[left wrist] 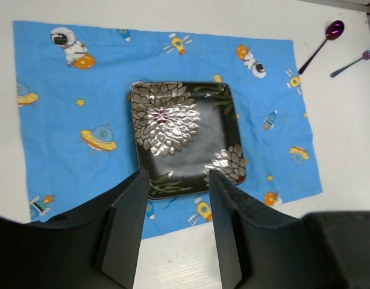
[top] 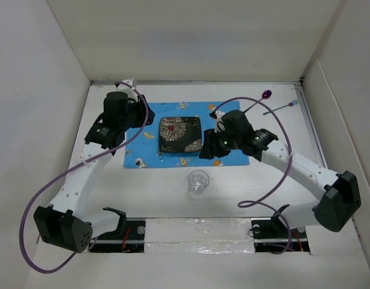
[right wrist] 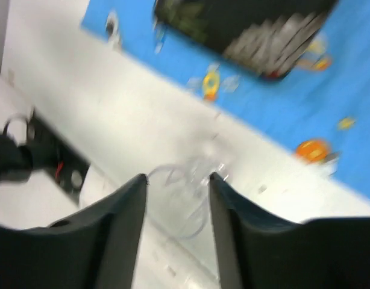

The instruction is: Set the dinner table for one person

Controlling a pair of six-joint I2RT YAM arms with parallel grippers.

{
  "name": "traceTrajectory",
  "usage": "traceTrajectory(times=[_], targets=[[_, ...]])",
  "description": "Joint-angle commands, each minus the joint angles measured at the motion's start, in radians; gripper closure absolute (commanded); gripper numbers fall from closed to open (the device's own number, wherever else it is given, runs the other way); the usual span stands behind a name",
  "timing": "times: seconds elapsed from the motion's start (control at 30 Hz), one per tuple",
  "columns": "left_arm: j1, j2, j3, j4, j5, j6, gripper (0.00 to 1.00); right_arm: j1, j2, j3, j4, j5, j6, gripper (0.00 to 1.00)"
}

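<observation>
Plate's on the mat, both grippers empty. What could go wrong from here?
1. The clear glass stands close by the open right gripper, and that wrist view is blurred: a quick sweep might tip it.
2. The spoon and fork lie flat on the table, far right: thin, so likely to slip from a pinch.

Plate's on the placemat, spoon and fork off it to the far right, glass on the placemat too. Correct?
No: the clear glass stands on the bare dinner table, off the placemat toward the arm bases; the top external view shows it. The plate, spoon and fork are as stated.
</observation>
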Motion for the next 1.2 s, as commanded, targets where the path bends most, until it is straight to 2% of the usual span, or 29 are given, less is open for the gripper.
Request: traceTrajectory(times=[0.0,0.13,0.3,0.33,0.4,0.5,0.7,0.83,0.97,1.1,1.17], targets=[[0.002,-0.032,0.025,0.009,-0.028,0.099,0.58,0.034,0.007,-0.076,-0.053,0.075,0.01,0.45],[0.002,-0.055,-0.004,0.04,0.021,0.122,0.57,0.118,0.041,-0.075,-0.09,0.104,0.026,0.45],[0.002,-0.048,-0.025,0.041,0.028,0.107,0.57,0.157,0.099,-0.077,-0.085,0.132,0.041,0.47],[0.002,-0.048,-0.027,0.041,0.028,0.107,0.57,0.157,0.126,-0.072,-0.085,0.132,0.04,0.53],[0.002,-0.056,-0.028,0.041,0.025,0.105,0.57,0.157,0.144,-0.06,-0.078,0.135,0.038,0.59],[0.002,-0.061,-0.032,0.04,0.017,0.102,0.57,0.157,0.171,-0.029,-0.087,0.147,0.032,0.99],[0.002,-0.065,-0.033,0.04,0.012,0.088,0.58,0.099,0.133,0.162,-0.213,0.197,-0.025,1.0],[0.002,-0.062,-0.033,0.044,0.029,0.082,0.57,-0.105,0.177,0.308,-0.223,0.186,-0.074,1.0],[0.002,-0.067,-0.033,0.057,0.064,0.076,0.58,-0.268,0.359,0.512,-0.237,0.194,-0.082,1.0],[0.002,-0.101,-0.039,0.092,0.103,0.082,0.57,-0.357,0.583,0.772,-0.297,0.238,-0.071,1.0],[0.002,-0.098,-0.025,0.087,0.107,0.087,0.57,-0.398,0.686,0.842,-0.326,0.255,-0.059,1.0]])
